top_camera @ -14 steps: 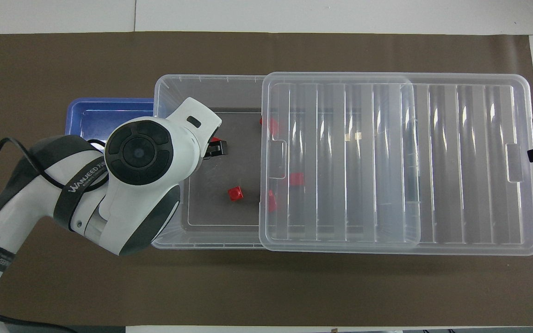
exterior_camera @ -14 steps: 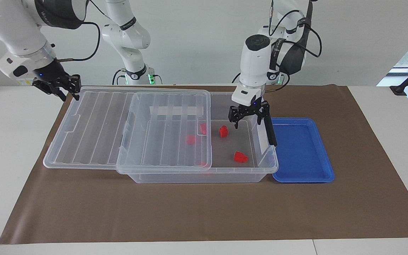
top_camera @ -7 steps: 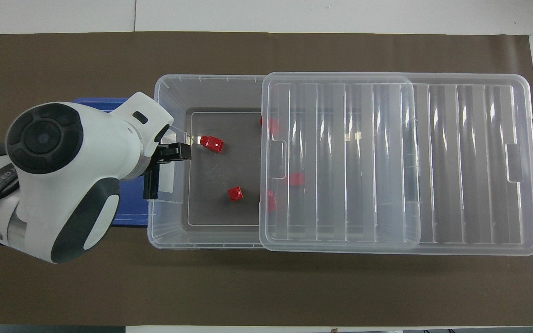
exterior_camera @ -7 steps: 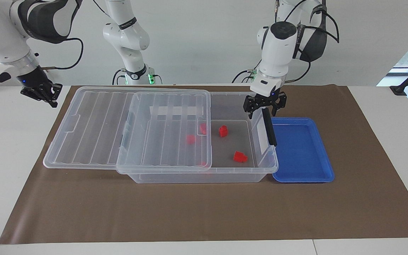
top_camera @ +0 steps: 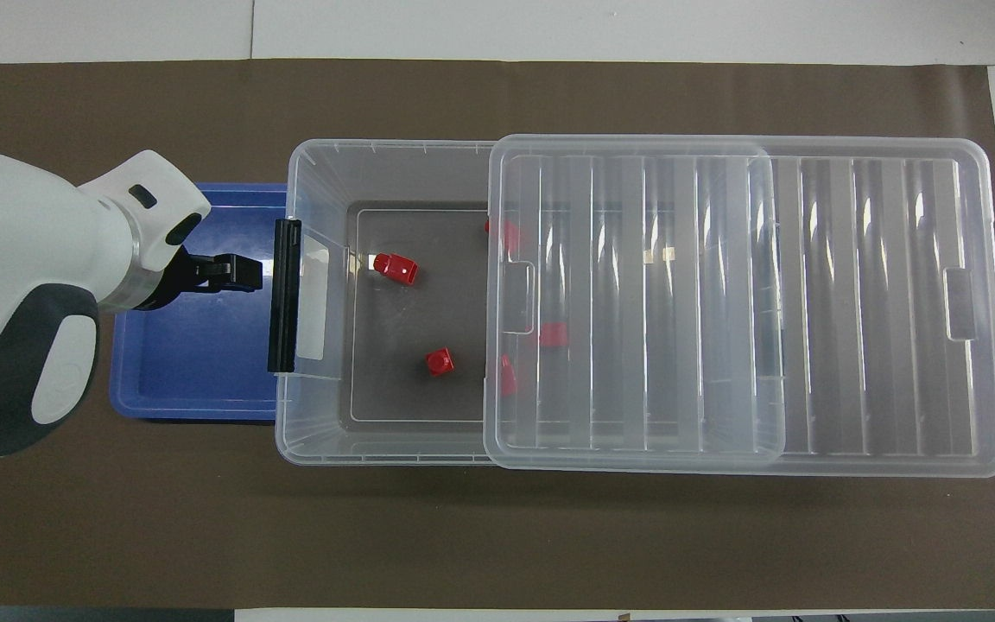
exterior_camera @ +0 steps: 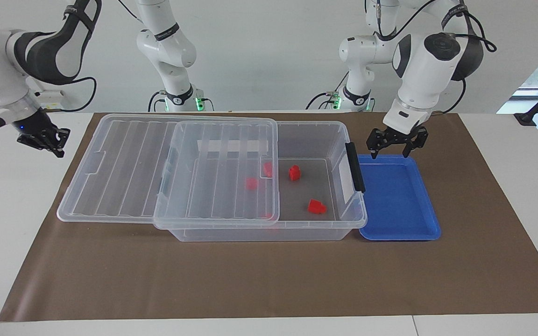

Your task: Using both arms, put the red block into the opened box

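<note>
Red block [exterior_camera: 294, 173], one of several, is shown lying on the floor of the box [exterior_camera: 315, 140], in the uncovered end. The right claw [exterior_camera: 54, 145] is clenched on nothing and is held over the bare table [exterior_camera: 12, 196], clear of the lid [exterior_camera: 171, 168]. The lid is slid toward the right arm's end, presumably to leave an opening for dropping blocks in. The left claw [exterior_camera: 390, 155] is spread and empty over the middle of the blue tray [exterior_camera: 397, 200]. A second earlier the right claw was by the middle of the lid's end edge and the left claw hung inside the box over the block; the blocks are unmoved.
</note>
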Robot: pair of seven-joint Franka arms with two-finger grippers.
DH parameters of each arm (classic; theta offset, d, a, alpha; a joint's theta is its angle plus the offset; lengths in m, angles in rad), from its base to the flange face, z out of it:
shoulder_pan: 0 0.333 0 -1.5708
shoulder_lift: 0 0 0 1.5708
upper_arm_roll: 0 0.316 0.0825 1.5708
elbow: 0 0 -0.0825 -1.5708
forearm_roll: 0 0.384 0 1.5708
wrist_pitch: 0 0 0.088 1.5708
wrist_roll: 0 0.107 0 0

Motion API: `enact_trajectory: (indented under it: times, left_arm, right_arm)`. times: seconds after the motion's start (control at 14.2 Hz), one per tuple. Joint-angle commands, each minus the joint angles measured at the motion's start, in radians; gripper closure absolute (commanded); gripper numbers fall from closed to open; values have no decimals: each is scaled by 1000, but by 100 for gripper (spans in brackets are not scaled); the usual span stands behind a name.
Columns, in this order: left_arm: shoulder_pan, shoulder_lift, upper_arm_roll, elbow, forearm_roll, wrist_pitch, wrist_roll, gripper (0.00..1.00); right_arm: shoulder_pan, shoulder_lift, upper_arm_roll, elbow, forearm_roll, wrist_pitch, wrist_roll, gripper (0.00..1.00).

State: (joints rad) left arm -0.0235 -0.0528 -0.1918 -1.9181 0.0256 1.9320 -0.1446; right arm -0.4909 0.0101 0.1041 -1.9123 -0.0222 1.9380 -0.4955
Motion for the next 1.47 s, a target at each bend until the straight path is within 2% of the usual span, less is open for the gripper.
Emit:
enact_trajectory:
  times: [0.0,0.63,0.91,1.4]
  left_arm:
    - [39,20,-6,56,-21,-14,43,0]
    - [70,82,-3,296,-42,-215,91,0]
    - [66,83,-4,307,-44,-231,91,0]
    - [73,77,0,318,-43,-286,95,0]
  right_arm:
    - [-6,-16,9,-42,-7,39,-12,100]
    - [49,-27,16,-82,5,41,70,100]
    - [112,-28,16,-82,5,39,150,100]
    - [156,-28,34,-82,11,30,253,100]
